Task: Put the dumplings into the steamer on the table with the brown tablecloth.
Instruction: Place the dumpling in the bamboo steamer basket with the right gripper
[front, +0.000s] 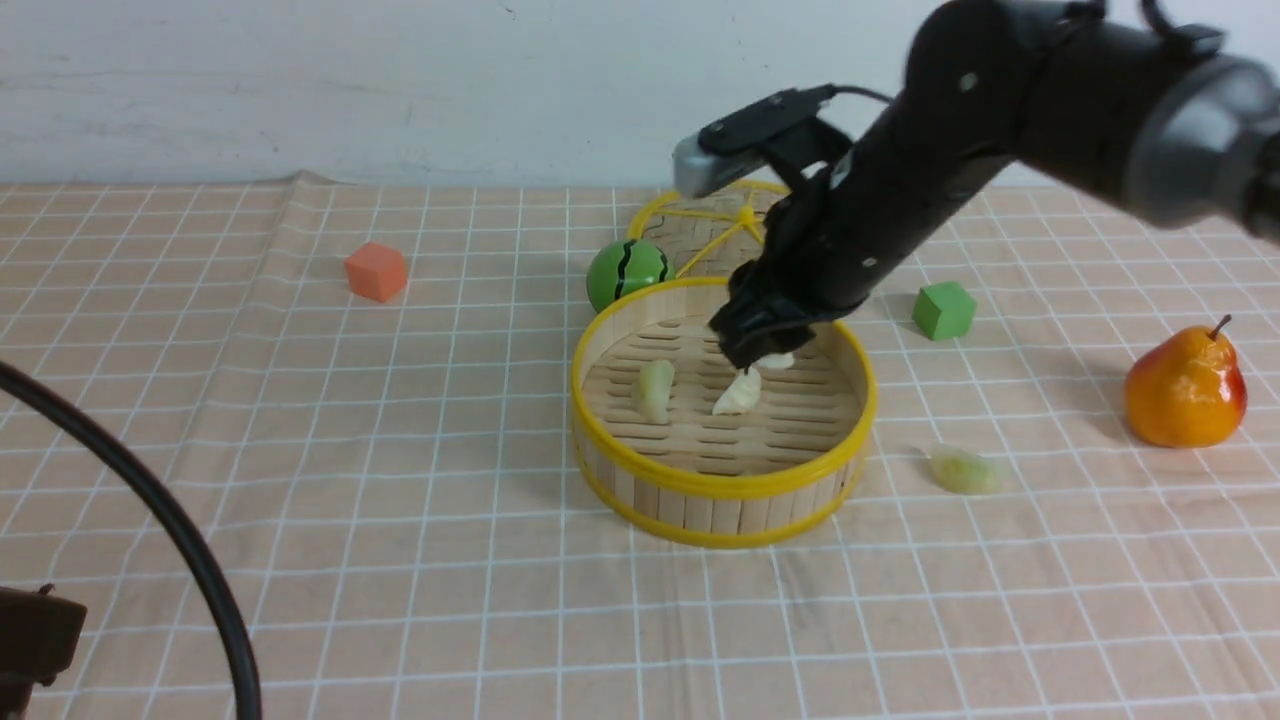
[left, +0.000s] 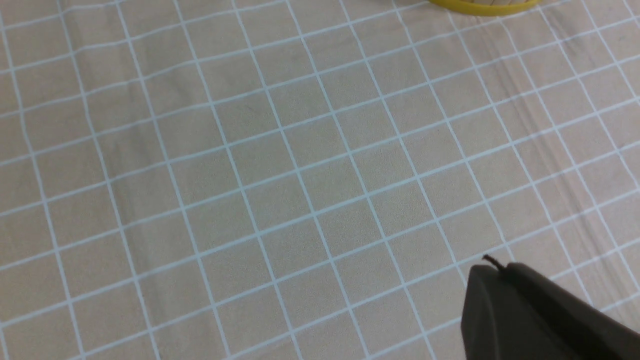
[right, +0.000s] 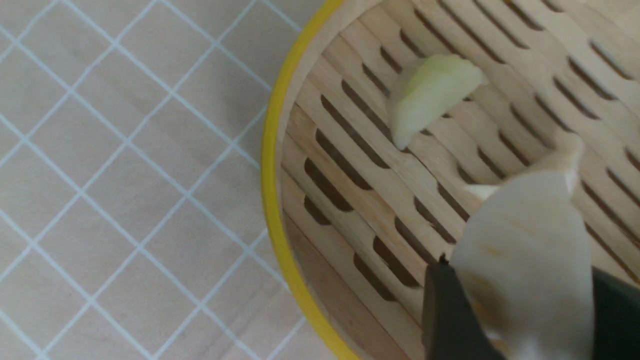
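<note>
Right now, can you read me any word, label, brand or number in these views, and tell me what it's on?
None: there is no readable text in any view.
Steamer, cloth, orange cube, green cube, pear and the white dumpling between the right jaws: all unmarked.
Ball: a black stripe only, no lettering.

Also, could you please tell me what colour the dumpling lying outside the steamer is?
That dumpling is pale green, seen best in the front view.
</note>
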